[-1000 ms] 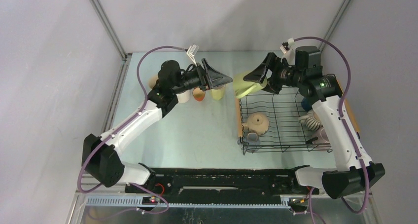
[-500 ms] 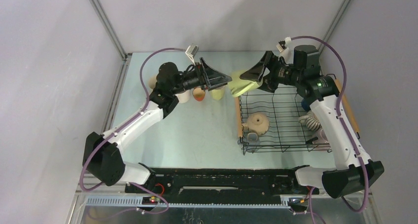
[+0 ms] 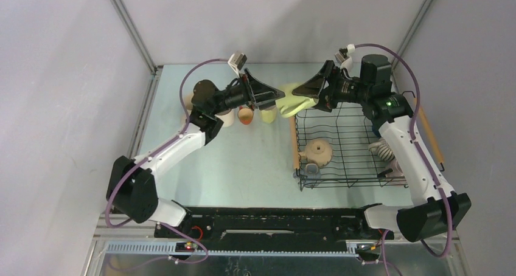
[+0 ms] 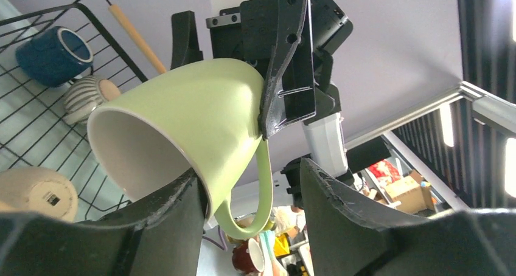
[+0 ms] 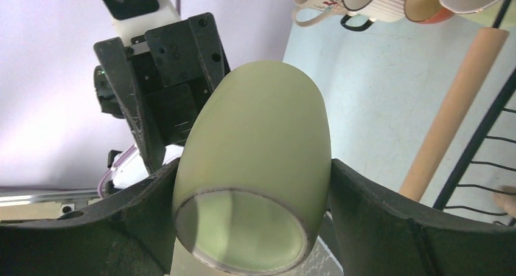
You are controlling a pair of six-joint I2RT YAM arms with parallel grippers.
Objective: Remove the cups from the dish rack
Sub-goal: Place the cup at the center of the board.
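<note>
A pale yellow-green cup (image 3: 294, 100) hangs on its side in the air just left of the dish rack (image 3: 341, 143). My right gripper (image 3: 306, 96) holds its body near the base (image 5: 261, 166). My left gripper (image 3: 281, 96) faces it from the left and is open around the mouth end. In the left wrist view one finger (image 4: 176, 215) touches the rim of the cup (image 4: 182, 112), and the handle (image 4: 264, 185) hangs in the gap, apart from the other finger (image 4: 341, 215). In the rack lie a tan cup (image 3: 317, 151), a grey cup (image 3: 311, 171) and a cream ribbed cup (image 3: 383, 147).
A cream cup (image 3: 226, 118), an orange cup (image 3: 245, 115) and a yellow-green cup (image 3: 268, 113) stand on the table under the left wrist. The rack's wooden rod handles (image 3: 296, 148) run along its left and right sides. A dark blue cup (image 4: 55, 54) lies at the rack's far end.
The right arm has carried the yellow-green cup leftward and a little higher, towards the left gripper. The left gripper's fingers have drawn closer together around the cup's rim and handle.
</note>
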